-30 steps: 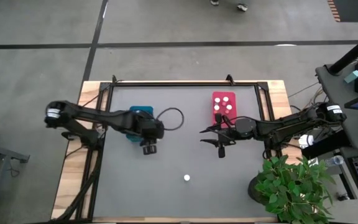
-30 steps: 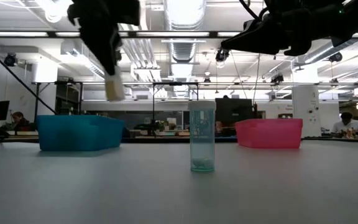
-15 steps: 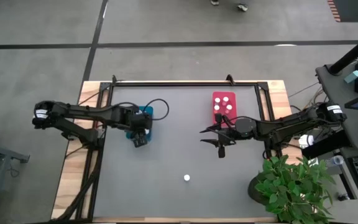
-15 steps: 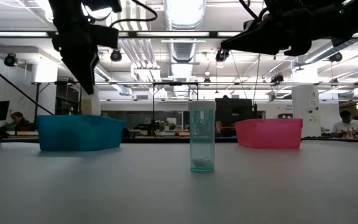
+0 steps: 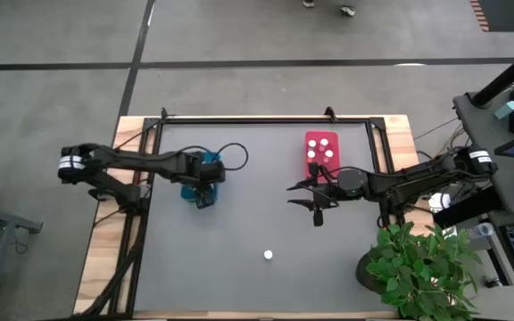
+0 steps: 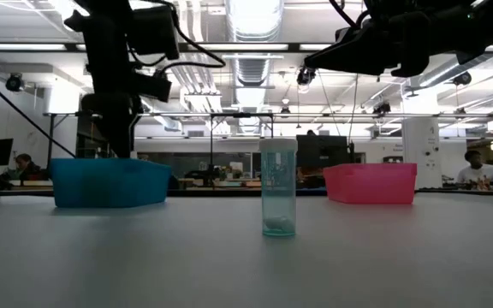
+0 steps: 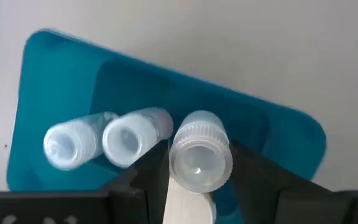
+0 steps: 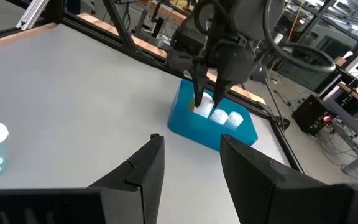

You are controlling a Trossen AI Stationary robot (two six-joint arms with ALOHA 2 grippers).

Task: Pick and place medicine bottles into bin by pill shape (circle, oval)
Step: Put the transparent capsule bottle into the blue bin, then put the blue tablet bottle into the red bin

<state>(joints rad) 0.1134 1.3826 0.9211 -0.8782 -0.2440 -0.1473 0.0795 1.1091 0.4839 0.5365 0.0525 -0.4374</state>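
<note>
- My dark left claw (image 7: 199,186) grips a clear pale-blue bottle with a ribbed white cap (image 7: 200,155).
- Teal plastic bin (image 7: 55,68), upper left.
- Pink plastic bin (image 5: 319,153), white caps inside.
- Grey tabletop (image 5: 266,214), pale wooden edges.

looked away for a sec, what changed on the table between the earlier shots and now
The left gripper carried its white-capped clear medicine bottle from above the open grey table back over the blue plastic bin and lowered it inside, beside two bottles already there; it has not let go. The right gripper stayed open near the pink plastic bin, and the lone pale bluish bottle stayed mid-table.
</note>
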